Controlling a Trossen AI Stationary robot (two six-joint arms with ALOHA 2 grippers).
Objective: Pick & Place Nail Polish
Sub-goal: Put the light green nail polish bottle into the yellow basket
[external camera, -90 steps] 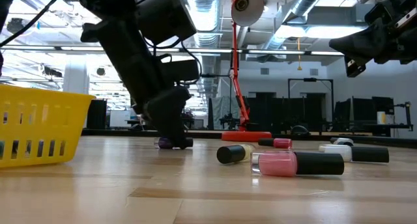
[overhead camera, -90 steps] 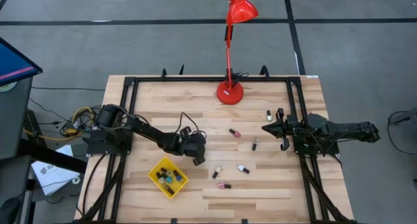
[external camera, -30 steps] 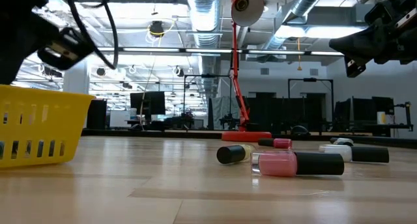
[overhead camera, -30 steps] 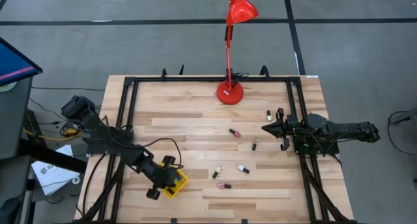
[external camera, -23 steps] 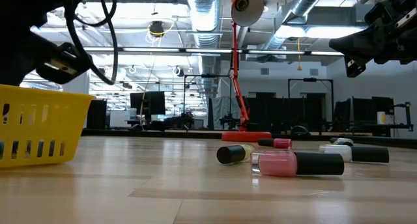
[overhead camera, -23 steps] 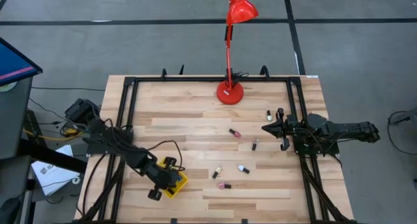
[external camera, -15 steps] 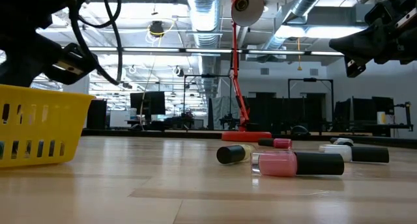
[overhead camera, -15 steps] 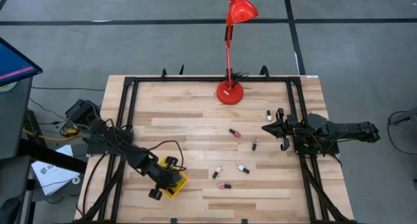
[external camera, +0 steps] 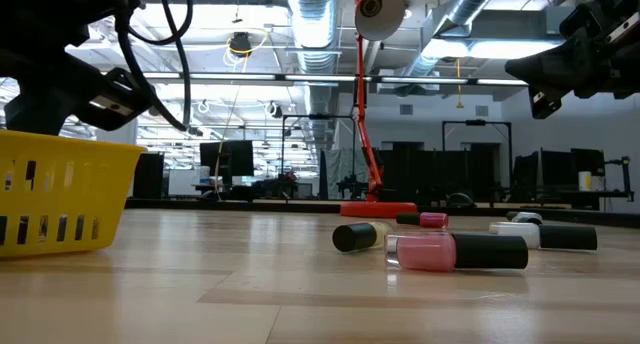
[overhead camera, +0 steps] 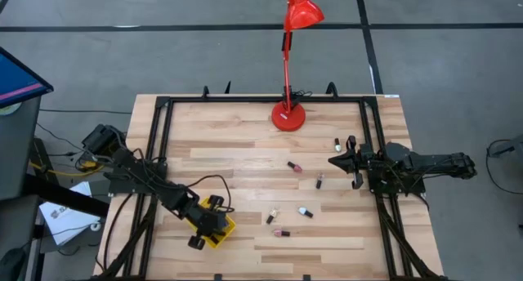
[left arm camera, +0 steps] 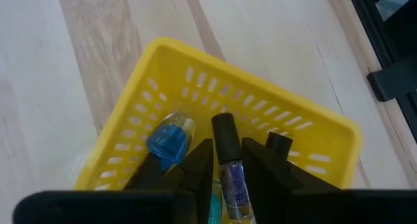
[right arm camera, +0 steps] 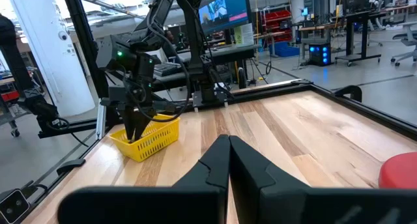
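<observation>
Counting from the high view: one wooden surface (overhead camera: pixel 245 146), one red lamp (overhead camera: pixel 288 113) at its far edge, one yellow basket (overhead camera: pixel 219 229) near the front left, two arms, and six nail polish bottles (overhead camera: pixel 295 165) lying loose on the wood right of centre. The six sit apart from one another, all on their sides: one near the right frame rail, two mid-surface, three nearer the front edge.

In the low view the closest loose bottle (external camera: pixel 455 251) is pink glass with a black cap; a pale one with a black cap lies just behind it.

Left pincer (left arm camera: pixel 227 162) is over the basket (left arm camera: pixel 273 120), clenched on a glittery purple bottle (left arm camera: pixel 231 178) with a black cap, held inside the basket walls. A blue bottle (left arm camera: pixel 168 138) lies in the basket beside it; the rest of the contents are hidden by the fingers, count unclear.

Right pincer (overhead camera: pixel 339 160) waits at the right side of the surface, fingers closed together, empty.
</observation>
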